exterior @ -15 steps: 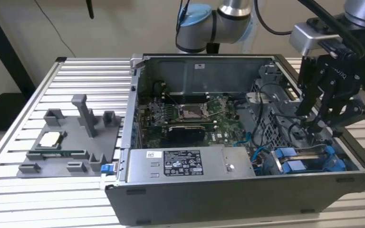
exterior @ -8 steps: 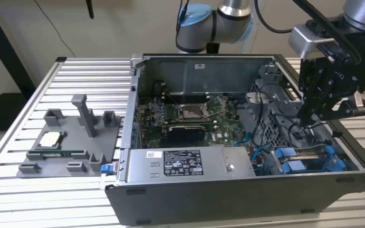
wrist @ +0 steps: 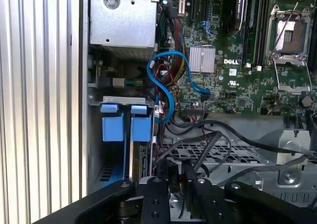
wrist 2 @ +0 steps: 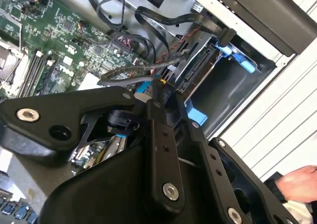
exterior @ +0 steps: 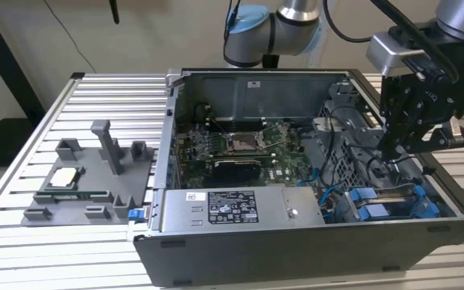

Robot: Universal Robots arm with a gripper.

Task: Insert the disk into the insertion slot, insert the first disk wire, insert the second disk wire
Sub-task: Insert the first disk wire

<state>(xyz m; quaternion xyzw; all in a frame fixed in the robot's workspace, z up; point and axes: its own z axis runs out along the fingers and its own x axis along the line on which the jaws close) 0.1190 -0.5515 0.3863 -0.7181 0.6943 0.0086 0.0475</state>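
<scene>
Gripper point(exterior: 391, 158) hangs inside the open computer case point(exterior: 296, 254), low among black wires point(wrist 2: 124, 75) beside the drive bay; it is open a little, and whether it holds anything cannot be told. Disk point(exterior: 369, 205), in its blue frame, sits in the slot point(wrist: 119, 100) at the case's near corner on the exterior view's right.

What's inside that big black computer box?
A green circuit board, a grey box with a white sticker, black cables, a blue cable, and blue plastic frames near the gripper. Whatever lies under the grey box is covered.
</scene>
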